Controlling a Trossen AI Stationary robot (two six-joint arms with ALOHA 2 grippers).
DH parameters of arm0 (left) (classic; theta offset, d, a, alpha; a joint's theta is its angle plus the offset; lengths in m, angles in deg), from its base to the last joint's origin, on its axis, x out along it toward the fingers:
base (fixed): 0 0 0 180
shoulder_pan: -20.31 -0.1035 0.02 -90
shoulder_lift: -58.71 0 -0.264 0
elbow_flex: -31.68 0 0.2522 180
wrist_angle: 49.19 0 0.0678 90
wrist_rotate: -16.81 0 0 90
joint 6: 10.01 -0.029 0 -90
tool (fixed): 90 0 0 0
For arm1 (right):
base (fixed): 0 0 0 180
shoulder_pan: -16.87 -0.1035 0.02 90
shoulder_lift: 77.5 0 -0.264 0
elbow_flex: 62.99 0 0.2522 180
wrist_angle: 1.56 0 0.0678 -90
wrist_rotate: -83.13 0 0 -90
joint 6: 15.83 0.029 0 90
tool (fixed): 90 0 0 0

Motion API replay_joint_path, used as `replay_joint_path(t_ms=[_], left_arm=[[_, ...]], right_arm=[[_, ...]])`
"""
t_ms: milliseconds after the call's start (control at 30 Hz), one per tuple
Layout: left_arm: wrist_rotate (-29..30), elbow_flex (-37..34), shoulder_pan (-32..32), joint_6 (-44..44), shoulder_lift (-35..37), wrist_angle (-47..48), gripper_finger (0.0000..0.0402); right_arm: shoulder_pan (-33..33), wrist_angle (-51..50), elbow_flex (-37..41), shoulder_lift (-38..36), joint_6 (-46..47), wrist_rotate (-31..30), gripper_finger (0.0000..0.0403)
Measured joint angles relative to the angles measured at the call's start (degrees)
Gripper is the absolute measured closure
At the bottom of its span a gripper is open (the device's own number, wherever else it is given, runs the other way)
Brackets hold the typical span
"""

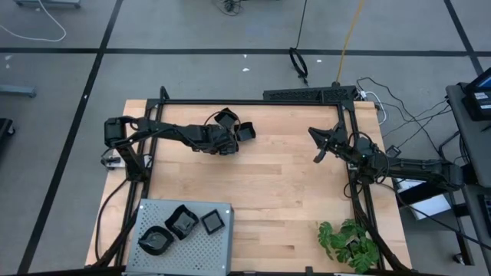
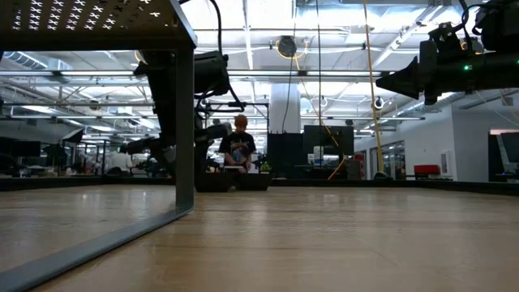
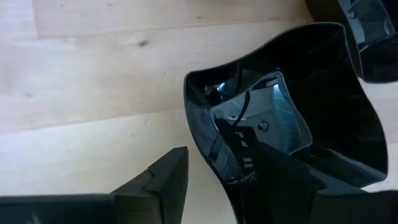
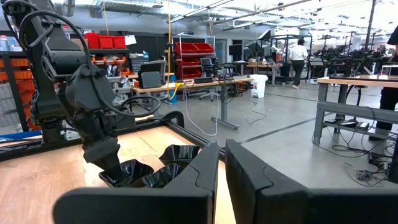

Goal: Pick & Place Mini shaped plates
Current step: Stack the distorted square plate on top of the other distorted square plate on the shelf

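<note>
Left wrist view: glossy black square plate (image 3: 298, 106), curved walls.

A robotics lab: workbenches (image 4: 364, 81), red storage bins (image 4: 193, 53), ceiling lights.

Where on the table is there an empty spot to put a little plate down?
The big bare patch is the wood in the middle of the table, between the grey tray and the plant. It is crowded on the tray, where three black plates sit, and at the back, where the left gripper is open around a plate's wall.
</note>
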Motion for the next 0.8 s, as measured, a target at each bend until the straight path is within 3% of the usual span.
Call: replay_joint_path(t_ms=[167,800], left_arm=[[0.0,0.0,0.0,-3.2,0.0,0.0,0.0215],[0.0,0.0,0.1,-2.0,0.0,-4.1,0.0215]], right_arm=[[0.0,0.0,0.0,0.0,0.0,0.0,0.0385],[0.0,0.0,0.0,0.0,0.0,0.0,0.0385]])
